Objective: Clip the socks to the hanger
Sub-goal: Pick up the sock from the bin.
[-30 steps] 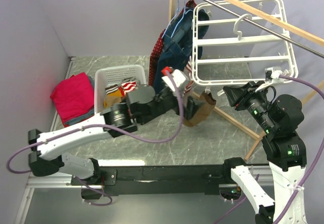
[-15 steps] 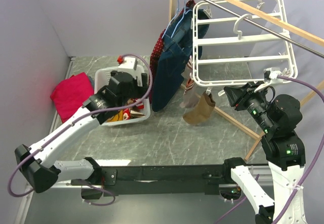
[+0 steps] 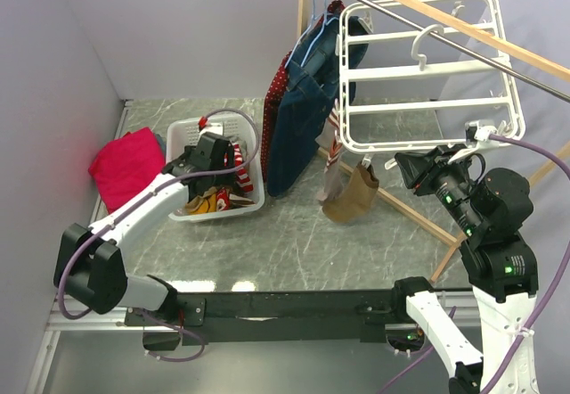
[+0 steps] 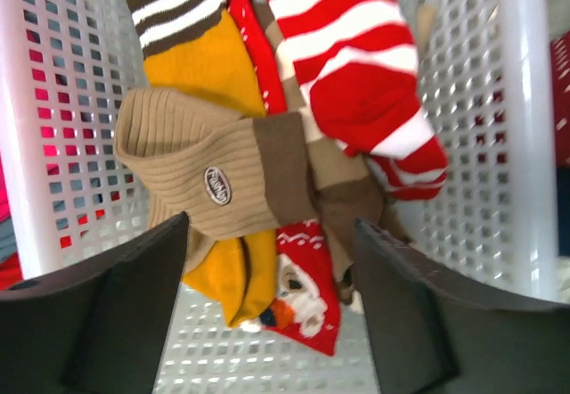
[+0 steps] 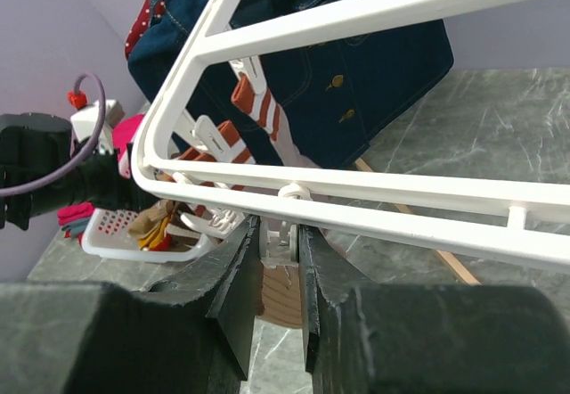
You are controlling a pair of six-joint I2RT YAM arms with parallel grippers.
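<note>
1. Plainly spread wide, the left gripper's (image 4: 269, 233) dark fingers (image 4: 134, 305) hang apart with nothing caught between them.
2. Directly under that gap lies a tan ribbed sock (image 4: 196, 167) with a brown band and a small oval label. It rests on a mustard sock (image 4: 191, 60) and beside a red-and-white striped sock (image 4: 356, 64).
3. All of these lie heaped in a white perforated basket (image 4: 36, 144), whose walls rise on both sides of the wrist view.
4. The right gripper's (image 5: 279, 233) fingers (image 5: 236, 287) stand close together, pinching a small white clip (image 5: 287, 233) that hangs from the near edge of the hanger (image 5: 356, 193).
5. From above, the hanger (image 3: 419, 70) is a white barred frame, hooked on a metal rail (image 3: 427, 11) and tilted over the table's right side.
6. A brown sock (image 3: 352, 193) dangles from its lower left edge, close beside the right gripper (image 3: 405, 164).
7. A navy garment (image 3: 298, 118) hangs left of the frame, between it and the basket (image 3: 183, 131), where the left gripper (image 3: 207, 158) reaches in.
8. A bright pink cloth (image 3: 125, 167) lies folded on the marbled table (image 3: 294, 242), just left of the basket.
</note>
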